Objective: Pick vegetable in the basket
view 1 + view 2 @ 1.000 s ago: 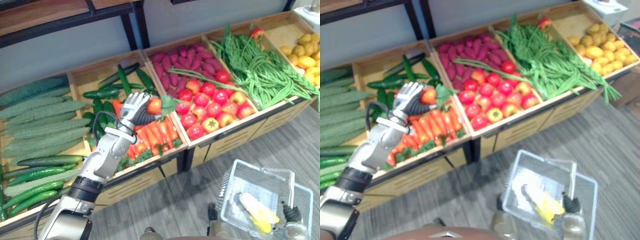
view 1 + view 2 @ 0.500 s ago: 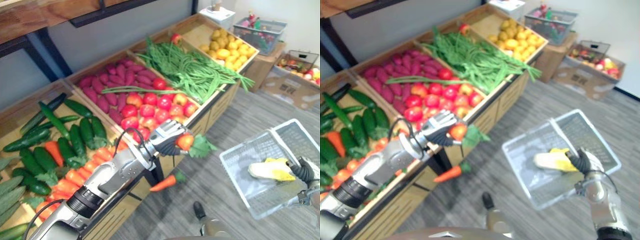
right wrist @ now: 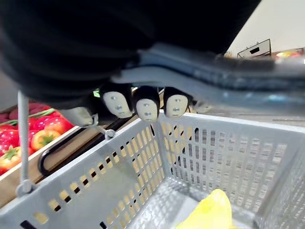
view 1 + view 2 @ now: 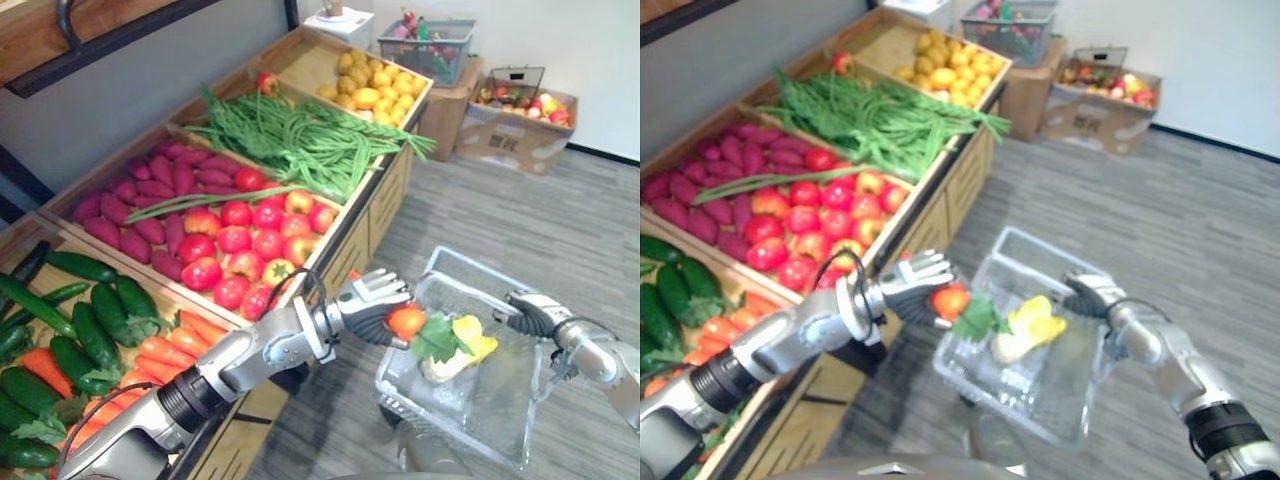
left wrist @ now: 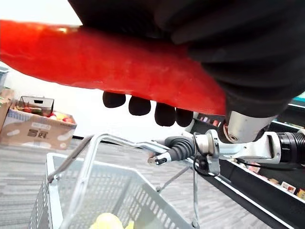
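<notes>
Far to the left of the basket [image 4: 500, 410], dark green cucumbers [image 4: 100, 315] lie in a wooden crate of the stand, and loose carrots [image 4: 165, 350] lie just beside them on the side nearer to the basket. The next crate towards the basket holds purple roots [image 4: 150, 195] at its back and red tomatoes [image 4: 250, 240] at its front. Behind the basket and to its left, there is a crate of long green beans [image 4: 300, 140], and beyond it a crate of yellow produce [image 4: 375, 85].

The left hand [image 4: 368, 305] reaches from the stand side to the left rim of the basket. Its fingers and thumb are curled around the carrot [image 4: 407, 321], which it holds firmly. The orange body of the carrot is at the left rim, and its green leaves [image 4: 435, 340] hang over the inside of the basket. It cannot be told whether the leaves touch the basket.

The basket is of pale grey plastic with a perforated wall. A yellow vegetable [image 4: 468, 340] lies inside it, close to the leaves.

On the right side of the basket, the right hand [image 4: 530, 312] has its fingers closed around the handle [image 3: 214, 76] and carries the basket above the grey floor. Far behind the basket, a cardboard box [image 4: 515, 125] with fruit stands by the wall.
</notes>
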### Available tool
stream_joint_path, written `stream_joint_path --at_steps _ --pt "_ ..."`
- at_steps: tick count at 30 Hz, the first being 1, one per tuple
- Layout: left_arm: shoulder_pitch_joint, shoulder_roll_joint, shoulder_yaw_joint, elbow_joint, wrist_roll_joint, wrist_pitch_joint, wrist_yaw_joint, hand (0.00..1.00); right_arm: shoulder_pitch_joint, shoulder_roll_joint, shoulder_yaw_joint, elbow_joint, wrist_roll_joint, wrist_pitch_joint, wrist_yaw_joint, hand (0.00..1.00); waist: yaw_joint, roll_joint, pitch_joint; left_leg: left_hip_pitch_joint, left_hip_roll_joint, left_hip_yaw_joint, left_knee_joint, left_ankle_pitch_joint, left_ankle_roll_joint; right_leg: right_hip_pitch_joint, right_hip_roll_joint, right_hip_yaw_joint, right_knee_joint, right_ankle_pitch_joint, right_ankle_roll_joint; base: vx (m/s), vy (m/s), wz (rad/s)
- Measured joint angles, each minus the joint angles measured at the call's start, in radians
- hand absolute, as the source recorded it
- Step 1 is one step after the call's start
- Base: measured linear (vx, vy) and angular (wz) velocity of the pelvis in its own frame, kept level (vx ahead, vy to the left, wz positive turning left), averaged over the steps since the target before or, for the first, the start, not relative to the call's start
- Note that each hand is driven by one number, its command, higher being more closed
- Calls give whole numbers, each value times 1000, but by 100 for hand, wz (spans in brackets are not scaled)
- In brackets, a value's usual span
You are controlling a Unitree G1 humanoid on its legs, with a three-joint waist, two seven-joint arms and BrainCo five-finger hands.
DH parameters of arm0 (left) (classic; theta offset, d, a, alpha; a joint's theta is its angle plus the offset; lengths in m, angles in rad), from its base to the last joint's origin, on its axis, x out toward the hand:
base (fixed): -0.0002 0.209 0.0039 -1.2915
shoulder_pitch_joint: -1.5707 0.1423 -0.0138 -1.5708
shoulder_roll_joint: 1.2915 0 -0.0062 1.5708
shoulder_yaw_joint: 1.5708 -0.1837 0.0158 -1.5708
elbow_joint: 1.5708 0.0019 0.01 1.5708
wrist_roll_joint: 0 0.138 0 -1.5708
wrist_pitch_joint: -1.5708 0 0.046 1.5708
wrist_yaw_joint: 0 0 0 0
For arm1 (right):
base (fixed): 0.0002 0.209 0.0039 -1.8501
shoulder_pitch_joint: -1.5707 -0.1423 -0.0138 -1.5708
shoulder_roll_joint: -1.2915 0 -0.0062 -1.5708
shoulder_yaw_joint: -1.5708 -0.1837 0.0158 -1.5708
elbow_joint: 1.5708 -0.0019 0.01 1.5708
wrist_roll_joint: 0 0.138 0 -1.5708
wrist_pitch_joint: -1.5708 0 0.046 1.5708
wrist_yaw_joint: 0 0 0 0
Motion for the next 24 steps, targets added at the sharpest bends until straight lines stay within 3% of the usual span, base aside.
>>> stream_joint_path --at_steps 13,24 --pt "-6 -73 -112 0 0 -5 -31 100 -15 -36 42 -94 32 -1 14 100 -34 0 -1 -4 16 3 31 -17 0 -3 2 1 -2 6 -1 -44 -36 -1" --pt "-65 -139 -222 0 -2 -16 -45 100 -18 -33 76 -122 40 -12 15 100 -40 3 -2 -18 15 -17 32 -18 0 -4 -12 -13 -3 6 -1 -55 -42 5"
